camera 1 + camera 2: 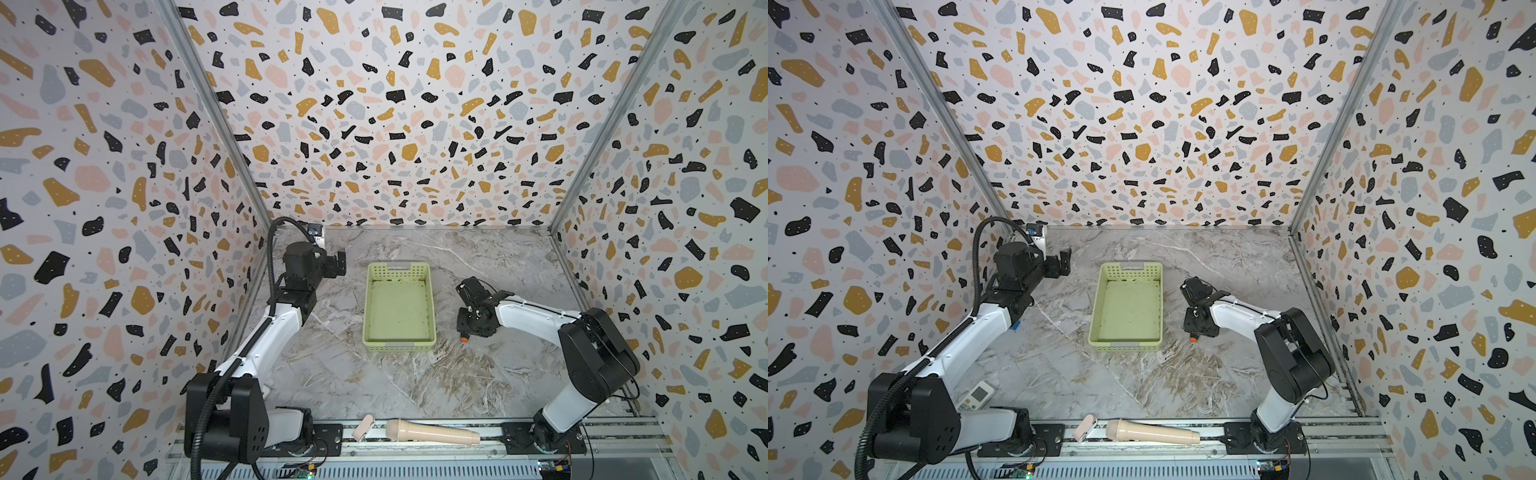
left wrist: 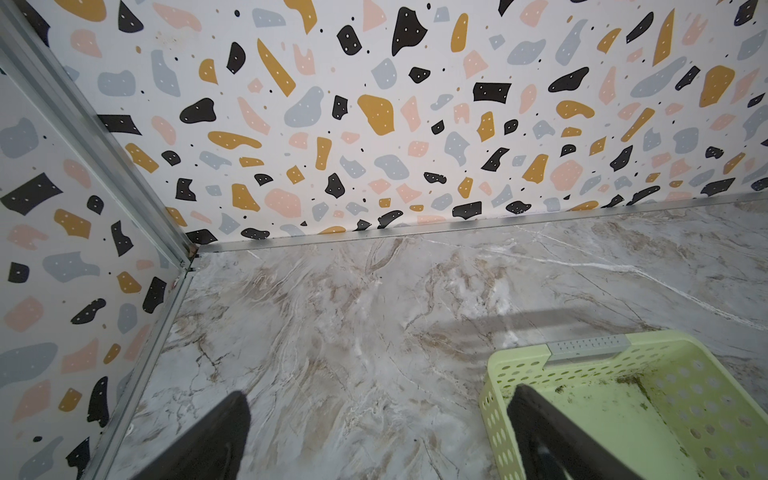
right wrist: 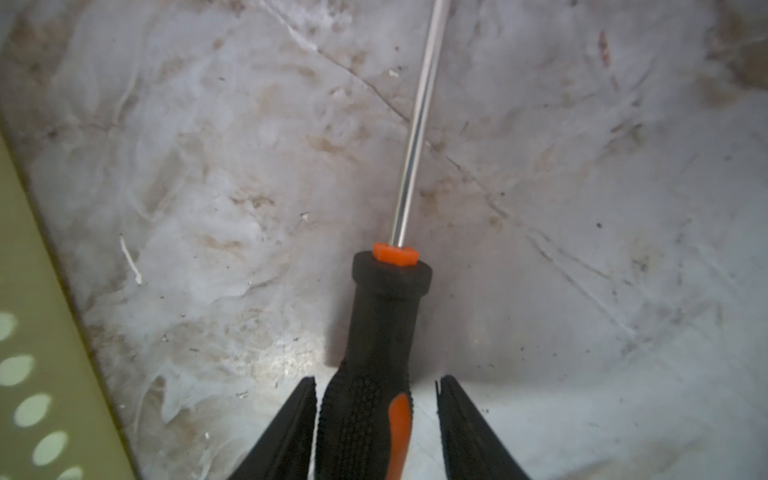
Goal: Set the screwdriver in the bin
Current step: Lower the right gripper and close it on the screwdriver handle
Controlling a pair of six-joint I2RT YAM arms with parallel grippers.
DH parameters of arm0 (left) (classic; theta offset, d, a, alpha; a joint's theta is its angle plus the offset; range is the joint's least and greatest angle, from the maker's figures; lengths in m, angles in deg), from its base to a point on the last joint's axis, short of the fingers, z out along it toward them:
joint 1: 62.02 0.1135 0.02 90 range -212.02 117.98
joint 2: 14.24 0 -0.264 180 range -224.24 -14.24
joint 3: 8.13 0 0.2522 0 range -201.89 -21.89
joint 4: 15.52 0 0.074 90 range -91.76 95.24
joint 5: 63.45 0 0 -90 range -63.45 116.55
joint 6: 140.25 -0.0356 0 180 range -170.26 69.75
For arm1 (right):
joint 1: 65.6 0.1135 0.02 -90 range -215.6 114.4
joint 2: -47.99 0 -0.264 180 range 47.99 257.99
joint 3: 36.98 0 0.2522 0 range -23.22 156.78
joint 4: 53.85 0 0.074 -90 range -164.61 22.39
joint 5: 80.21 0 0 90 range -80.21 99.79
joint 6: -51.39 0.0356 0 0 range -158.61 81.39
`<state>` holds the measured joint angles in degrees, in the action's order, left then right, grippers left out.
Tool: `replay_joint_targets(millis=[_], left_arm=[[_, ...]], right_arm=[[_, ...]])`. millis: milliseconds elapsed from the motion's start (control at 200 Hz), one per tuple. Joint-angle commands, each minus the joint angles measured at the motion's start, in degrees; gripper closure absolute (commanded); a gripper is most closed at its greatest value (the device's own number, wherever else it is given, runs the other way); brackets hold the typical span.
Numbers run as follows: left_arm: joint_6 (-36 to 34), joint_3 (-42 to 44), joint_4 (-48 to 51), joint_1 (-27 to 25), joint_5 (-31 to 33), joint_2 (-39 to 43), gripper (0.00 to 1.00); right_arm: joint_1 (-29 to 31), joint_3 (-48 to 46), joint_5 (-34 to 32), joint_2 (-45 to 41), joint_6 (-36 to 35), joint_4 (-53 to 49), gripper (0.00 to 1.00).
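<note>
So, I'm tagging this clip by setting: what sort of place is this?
Probably a robot test booth: a left arm and right arm on a rail, patterned walls closing in a marble-look table.

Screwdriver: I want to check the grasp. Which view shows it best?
Right wrist: the screwdriver fills it, handle and shaft, between the jaws of the right end effector. Both top views show only its orange end. Left wrist shows none of it.

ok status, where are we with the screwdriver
Right hand astride screwdriver handle, not yet clamped, gap one side. Left hand open, hovering by bin, far corner. Screwdriver flat on table beside bin, nothing between.
</note>
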<state>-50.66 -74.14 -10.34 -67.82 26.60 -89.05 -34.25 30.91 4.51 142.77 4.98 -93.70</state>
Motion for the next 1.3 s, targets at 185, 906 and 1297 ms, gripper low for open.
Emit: replay_joint_targets(millis=[185,906,1297], left_arm=[[0.3,-1.5,-0.6,-0.3,0.9,0.0,0.0],[0.4,-2.1,0.4,-0.3,2.0,-0.6,0.01],[0.4,-2.3,0.8,-0.3,2.1,-0.9,0.01]], right_arm=[[-0.2,-0.6,-0.4,0.2,-0.8,-0.2,0.59],[-0.2,5.8,-5.6,-3.4,-5.3,-6.3,0.68],[0.1,4.9,-6.4,-4.5,-5.6,-5.9,0.69]])
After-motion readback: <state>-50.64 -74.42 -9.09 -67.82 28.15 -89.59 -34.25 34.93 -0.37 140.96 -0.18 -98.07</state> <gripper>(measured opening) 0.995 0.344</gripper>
